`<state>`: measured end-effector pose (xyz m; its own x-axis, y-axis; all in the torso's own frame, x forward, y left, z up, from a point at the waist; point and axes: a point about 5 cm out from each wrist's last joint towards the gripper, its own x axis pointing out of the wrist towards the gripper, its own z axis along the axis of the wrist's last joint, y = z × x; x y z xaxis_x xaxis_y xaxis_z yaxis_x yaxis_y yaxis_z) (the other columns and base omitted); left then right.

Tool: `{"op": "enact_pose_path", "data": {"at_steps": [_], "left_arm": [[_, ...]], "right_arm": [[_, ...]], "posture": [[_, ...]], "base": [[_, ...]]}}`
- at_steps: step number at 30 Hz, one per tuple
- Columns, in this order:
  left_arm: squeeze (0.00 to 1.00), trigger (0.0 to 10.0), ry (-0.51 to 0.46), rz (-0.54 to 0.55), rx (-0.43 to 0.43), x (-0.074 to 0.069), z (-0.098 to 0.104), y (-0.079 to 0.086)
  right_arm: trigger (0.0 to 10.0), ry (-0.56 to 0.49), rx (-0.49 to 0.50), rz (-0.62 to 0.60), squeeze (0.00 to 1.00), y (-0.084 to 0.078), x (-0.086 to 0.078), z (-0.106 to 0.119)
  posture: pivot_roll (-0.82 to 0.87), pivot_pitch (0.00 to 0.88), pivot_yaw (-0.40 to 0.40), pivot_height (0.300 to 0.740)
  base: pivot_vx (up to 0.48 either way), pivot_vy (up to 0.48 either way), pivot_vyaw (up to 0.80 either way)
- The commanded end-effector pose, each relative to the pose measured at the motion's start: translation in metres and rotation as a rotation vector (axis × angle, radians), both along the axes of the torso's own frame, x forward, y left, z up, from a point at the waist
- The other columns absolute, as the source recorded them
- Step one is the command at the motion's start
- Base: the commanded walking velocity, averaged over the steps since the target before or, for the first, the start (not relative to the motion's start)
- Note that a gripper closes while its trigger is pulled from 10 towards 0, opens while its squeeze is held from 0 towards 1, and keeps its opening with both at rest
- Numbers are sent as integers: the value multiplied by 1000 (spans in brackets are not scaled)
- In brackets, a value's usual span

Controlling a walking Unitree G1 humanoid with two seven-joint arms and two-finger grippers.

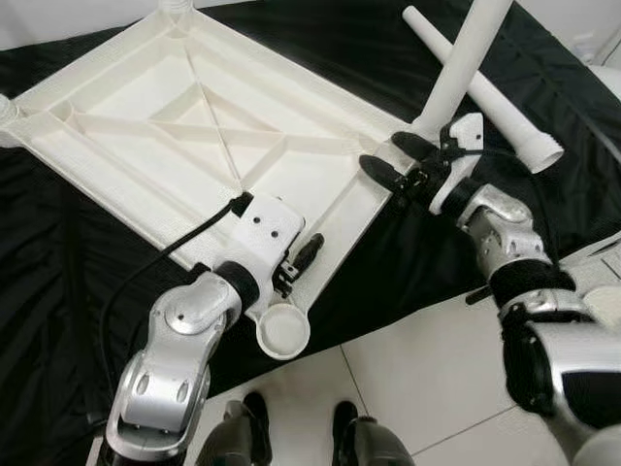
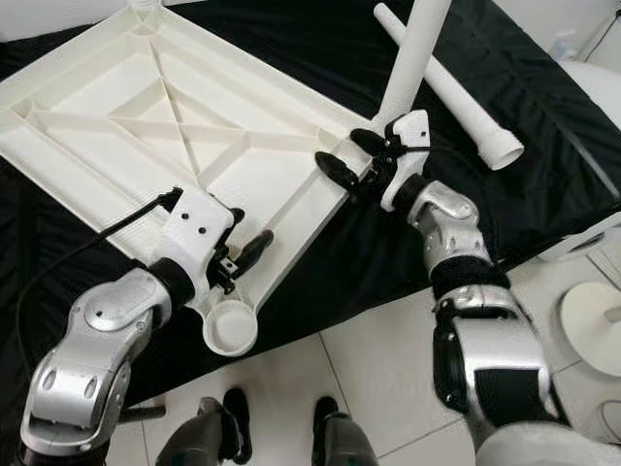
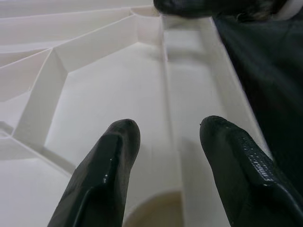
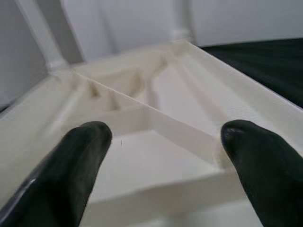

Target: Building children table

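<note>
The white table top [image 1: 184, 126] lies upside down on black cloth, ribs facing up. One white leg [image 1: 446, 87] stands upright in its right corner. A second leg [image 1: 514, 121] lies loose on the cloth behind it. The near corner has an empty round socket [image 1: 283, 332]. My left gripper [image 1: 296, 264] is open above the table top just past that socket, with its fingers [image 3: 104, 170] over either side of a rib wall. My right gripper [image 1: 396, 160] is open at the right corner, beside the base of the upright leg and not gripping it.
The black cloth [image 1: 408, 252] ends at a white tile floor [image 1: 417, 379], where my feet [image 1: 257, 417] stand. A black cable [image 1: 155, 262] runs over the table top to my left wrist. More leg stubs rise at the far corners [image 4: 40, 33]. A white round object [image 2: 592, 325] sits on the floor at right.
</note>
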<state>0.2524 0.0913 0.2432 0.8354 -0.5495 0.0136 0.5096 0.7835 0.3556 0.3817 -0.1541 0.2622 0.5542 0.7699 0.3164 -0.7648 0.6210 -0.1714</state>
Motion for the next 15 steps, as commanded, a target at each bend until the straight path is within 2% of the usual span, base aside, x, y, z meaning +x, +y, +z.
{"op": "enact_pose_path", "data": {"at_steps": [1,6,10,14,15], "left_arm": [[0,10000,0,26,-3,1,-3,1],[0,10000,-20,47,15,7,-1,7],[0,10000,-60,70,57,17,3,17],[0,10000,-68,72,69,19,3,21],[0,10000,-76,62,91,23,2,25]], "right_arm": [[10000,-10,17,31,0,0,-4,4],[10000,-36,73,62,0,1,-19,8],[10000,-37,143,43,0,-7,-39,6],[10000,-24,160,30,0,-10,-48,3],[10000,-8,178,3,0,-14,-60,0]], "posture": [[3,325,1,740],[-4,309,5,740],[-17,279,12,740],[-19,276,13,740],[-35,253,19,740]], "base": [[0,0,0],[0,0,0],[0,0,0],[0,0,0],[0,0,0]]}}
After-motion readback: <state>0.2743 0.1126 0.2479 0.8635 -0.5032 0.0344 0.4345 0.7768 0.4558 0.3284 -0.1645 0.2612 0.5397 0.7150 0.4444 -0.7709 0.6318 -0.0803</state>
